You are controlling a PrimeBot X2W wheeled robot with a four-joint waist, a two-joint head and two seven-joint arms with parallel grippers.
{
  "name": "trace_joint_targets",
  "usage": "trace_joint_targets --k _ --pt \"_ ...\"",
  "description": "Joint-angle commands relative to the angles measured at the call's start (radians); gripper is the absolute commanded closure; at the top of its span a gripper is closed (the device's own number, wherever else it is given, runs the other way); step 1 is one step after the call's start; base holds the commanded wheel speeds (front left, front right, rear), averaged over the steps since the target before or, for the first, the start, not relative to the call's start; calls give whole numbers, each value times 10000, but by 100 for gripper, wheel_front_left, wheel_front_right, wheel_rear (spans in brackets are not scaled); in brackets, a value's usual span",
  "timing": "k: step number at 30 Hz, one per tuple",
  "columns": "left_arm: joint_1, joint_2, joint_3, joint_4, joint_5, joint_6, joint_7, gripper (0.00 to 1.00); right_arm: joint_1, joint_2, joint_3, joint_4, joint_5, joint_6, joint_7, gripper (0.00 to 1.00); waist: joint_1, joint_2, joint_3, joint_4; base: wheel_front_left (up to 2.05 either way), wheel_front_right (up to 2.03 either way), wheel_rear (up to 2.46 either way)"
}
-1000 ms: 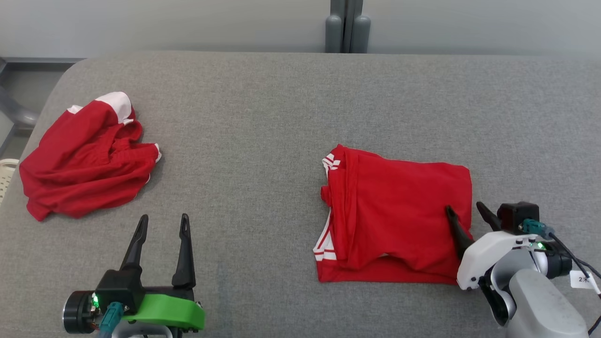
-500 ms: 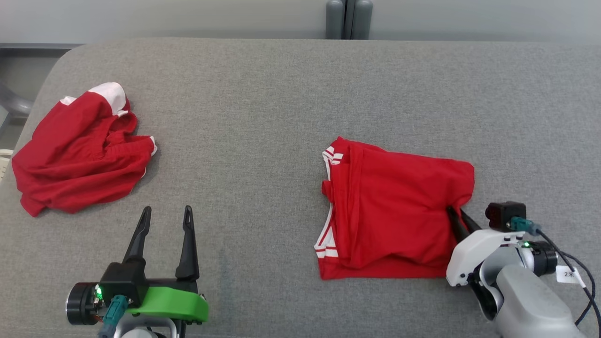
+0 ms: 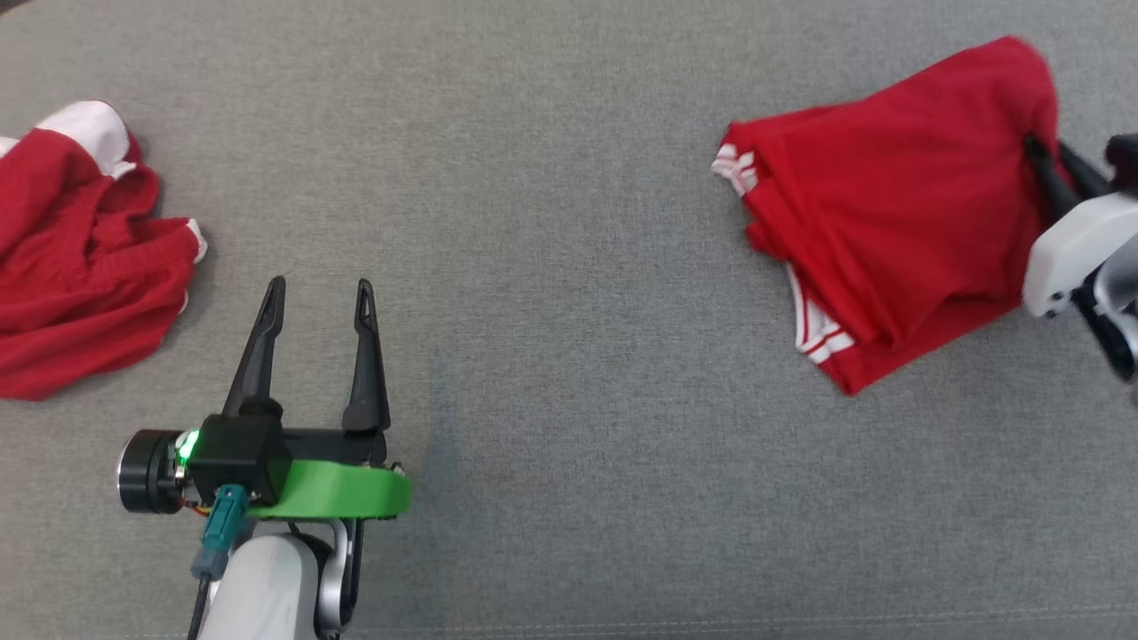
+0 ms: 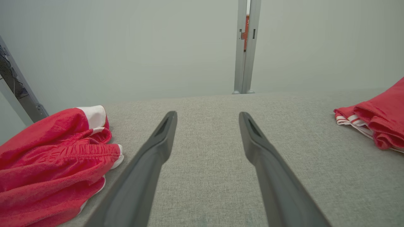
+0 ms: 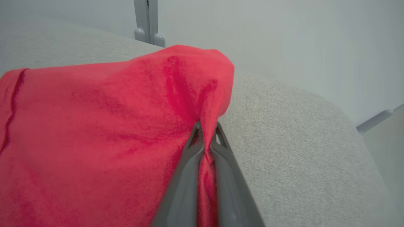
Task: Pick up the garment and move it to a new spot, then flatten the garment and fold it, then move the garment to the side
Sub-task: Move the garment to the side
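Note:
The folded red garment (image 3: 889, 213) with white stripes lies on the grey surface at the right, its right side pulled up. My right gripper (image 3: 1047, 158) is shut on that raised edge, and the right wrist view shows the red cloth (image 5: 110, 126) pinched between the two fingers (image 5: 189, 164). At the lower left, my left gripper (image 3: 317, 298) hovers open over bare grey surface with nothing between its fingers (image 4: 157, 148). From the left wrist camera the folded garment (image 4: 375, 116) sits at the right edge.
A second, crumpled red and white garment (image 3: 71, 258) lies at the far left; the left wrist view shows it beside the left finger (image 4: 53, 154). The grey padded surface (image 3: 569, 356) spreads wide between the two. A grey post (image 4: 245, 47) stands behind the far edge.
My right gripper has shut on the folded garment's right edge and lifted it, dragging the garment toward the right. The head camera has tilted down. The left gripper stays open.

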Motion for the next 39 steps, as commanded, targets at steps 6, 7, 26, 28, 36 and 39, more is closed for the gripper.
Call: trace_joint_targets --k 6,7,26,28,36,39 --pt "-1088 204 -123 -165 515 22 -15 0 -1357 -1711 381 -162 679 -23 -77 100 -1 0 2502 -1713 0 0 0" --pt "-1234 236 -150 -174 596 22 -14 0 -1526 -1966 440 -134 798 -23 -103 100 -1 0 2670 -1801 0 0 0" --pt "-1838 660 -458 -910 1131 212 138 0 -3578 -3853 1474 466 2191 -23 -491 98 -1 0 3836 -2490 0 0 0" --pt "-1758 654 -472 -959 1116 251 129 0 -3760 -3906 1587 648 2177 -23 -501 3 -1 0 3810 -2429 0 0 0" --pt "-1420 628 -411 -901 848 382 54 0 -4268 -3757 1989 933 1899 -23 -808 0 -1 0 3296 -2269 0 0 0" --pt "-1260 585 -341 -783 754 417 9 0 -4218 -3631 2078 770 1736 -23 -875 0 -1 0 2834 -2187 0 0 0"
